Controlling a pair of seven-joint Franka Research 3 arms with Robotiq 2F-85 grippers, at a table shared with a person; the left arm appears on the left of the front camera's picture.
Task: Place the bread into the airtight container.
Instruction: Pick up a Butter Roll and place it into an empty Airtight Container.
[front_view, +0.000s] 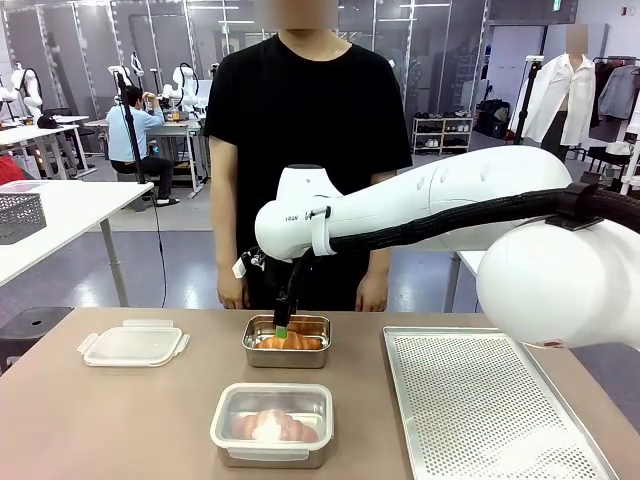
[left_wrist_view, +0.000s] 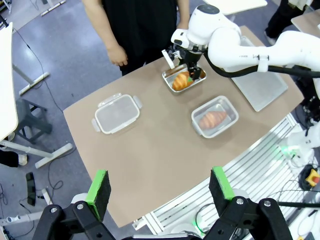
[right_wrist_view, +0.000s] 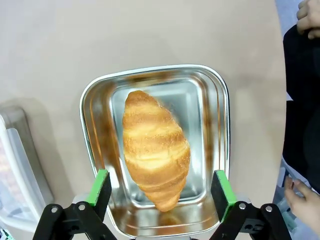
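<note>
A golden croissant (right_wrist_view: 155, 147) lies in an open steel container (right_wrist_view: 220, 100) at the far middle of the table. My right gripper (right_wrist_view: 160, 187) hangs open just above it, green pads on either side of the bread's lower end, apart from it. From the front the same gripper (front_view: 283, 325) points down into that container (front_view: 287, 357), onto the croissant (front_view: 295, 342). High over the table's near edge my left gripper (left_wrist_view: 160, 186) stands open and holds nothing; far below it are the croissant (left_wrist_view: 182, 80) and my right gripper (left_wrist_view: 192, 70).
A second steel container (front_view: 272, 424) with a clear lid on and another croissant inside sits nearer me. A loose clear lid (front_view: 133, 344) lies at the left, a perforated metal tray (front_view: 480, 410) at the right. The person stands behind the table, hands (front_view: 232, 295) hanging by the far edge.
</note>
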